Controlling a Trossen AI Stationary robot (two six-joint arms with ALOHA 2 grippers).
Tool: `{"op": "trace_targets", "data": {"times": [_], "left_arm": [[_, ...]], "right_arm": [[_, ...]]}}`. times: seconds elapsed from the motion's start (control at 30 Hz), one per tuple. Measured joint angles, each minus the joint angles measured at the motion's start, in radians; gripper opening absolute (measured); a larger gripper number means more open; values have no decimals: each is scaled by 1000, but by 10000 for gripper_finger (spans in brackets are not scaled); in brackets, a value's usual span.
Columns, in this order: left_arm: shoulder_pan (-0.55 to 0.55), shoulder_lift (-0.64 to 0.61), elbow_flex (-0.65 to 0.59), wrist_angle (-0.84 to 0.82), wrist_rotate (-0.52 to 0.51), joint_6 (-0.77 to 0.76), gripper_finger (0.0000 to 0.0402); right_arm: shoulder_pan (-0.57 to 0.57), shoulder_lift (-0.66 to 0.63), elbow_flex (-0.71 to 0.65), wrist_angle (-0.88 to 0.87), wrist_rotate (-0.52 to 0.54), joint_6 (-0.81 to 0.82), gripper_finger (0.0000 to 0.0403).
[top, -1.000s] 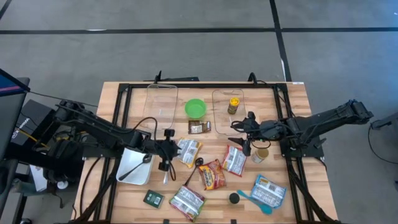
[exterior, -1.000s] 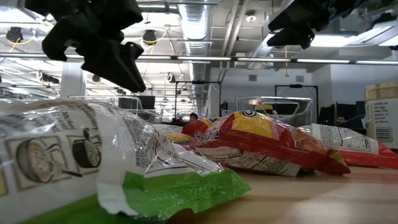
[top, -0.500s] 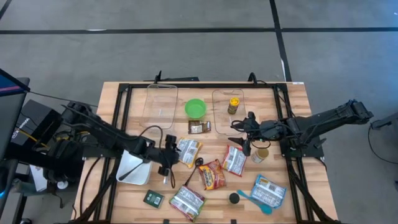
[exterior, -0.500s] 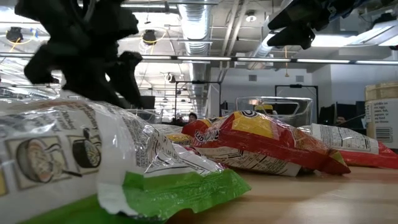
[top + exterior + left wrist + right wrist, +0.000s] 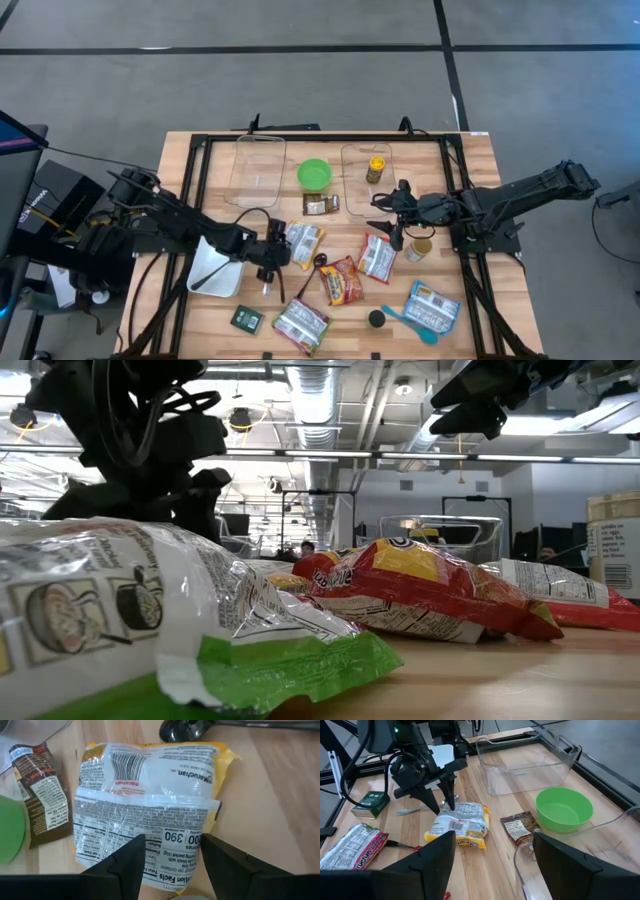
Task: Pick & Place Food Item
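Left wrist view: open left pincer (image 5: 172, 857) straddling yellow-edged ramen packet (image 5: 150, 805) edge.

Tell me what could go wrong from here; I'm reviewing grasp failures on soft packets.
The left end effector is open, fingers straddling one end of the yellow noodle packet. Gripping only that edge, the crinkly wrapper may slip or tear. A black spoon lies right beside the packet and a brown packet sits near it; either could get nudged or pinched along. The right end effector hovers nearby over the table, so a lift toward the clear bins might crowd it.
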Motion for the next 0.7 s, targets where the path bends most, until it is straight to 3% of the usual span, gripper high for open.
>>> {"op": "trace_targets", "data": {"times": [0.7], "left_arm": [[1, 0, 0, 0, -9, -9, 74]], "right_arm": [[0, 0, 0, 0, 2, 0, 260]]}}
